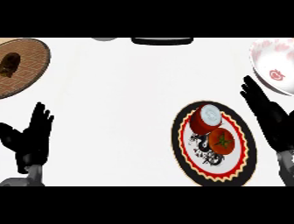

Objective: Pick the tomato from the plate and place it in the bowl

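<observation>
Tomato (222, 141) on the plate (243, 164) beside a red can — bowl (285, 65) just beyond. Right hand (278, 121) open, holding nothing, just right of the plate; left hand (27, 136) open too — resting at lower left.

White counter (124, 96) — plate (183, 148), bowl (266, 65)

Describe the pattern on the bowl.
The bowl is white with red blotches and a red emblem inside, seen in the head view.
</observation>
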Robot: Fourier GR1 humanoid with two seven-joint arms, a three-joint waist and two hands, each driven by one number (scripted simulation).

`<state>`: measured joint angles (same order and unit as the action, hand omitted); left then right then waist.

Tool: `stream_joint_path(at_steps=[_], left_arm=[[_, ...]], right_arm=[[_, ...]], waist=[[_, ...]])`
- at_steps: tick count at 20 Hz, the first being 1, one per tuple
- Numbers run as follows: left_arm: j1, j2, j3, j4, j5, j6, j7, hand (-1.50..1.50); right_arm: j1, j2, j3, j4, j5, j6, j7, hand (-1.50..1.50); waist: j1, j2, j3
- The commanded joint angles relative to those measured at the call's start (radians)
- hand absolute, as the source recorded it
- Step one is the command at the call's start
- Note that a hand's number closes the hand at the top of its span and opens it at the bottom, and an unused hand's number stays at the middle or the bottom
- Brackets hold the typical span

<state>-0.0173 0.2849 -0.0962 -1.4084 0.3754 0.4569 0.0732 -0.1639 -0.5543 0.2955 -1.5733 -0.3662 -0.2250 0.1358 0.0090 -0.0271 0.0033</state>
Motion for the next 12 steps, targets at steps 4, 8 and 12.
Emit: stream_joint_path(at_steps=[4,8,12], left_arm=[[-0.045,0.018,-0.086,-0.065,-0.003,-0.147,-0.025,0.00],[-0.058,-0.005,-0.118,-0.099,-0.002,-0.164,-0.037,0.00],[-0.062,-0.001,-0.176,-0.119,0.011,-0.252,-0.029,0.00]], right_arm=[[0.065,0.000,-0.065,-0.057,0.282,-0.412,-0.026,1.50],[0.193,-0.017,-0.198,0.077,0.357,-0.657,0.060,1.50],[0.224,0.138,-0.114,-0.047,0.540,-0.922,-0.060,-1.50]], waist=[[-0.108,-0.002,-0.012],[-0.252,-0.011,-0.018],[-0.141,0.004,-0.013]])
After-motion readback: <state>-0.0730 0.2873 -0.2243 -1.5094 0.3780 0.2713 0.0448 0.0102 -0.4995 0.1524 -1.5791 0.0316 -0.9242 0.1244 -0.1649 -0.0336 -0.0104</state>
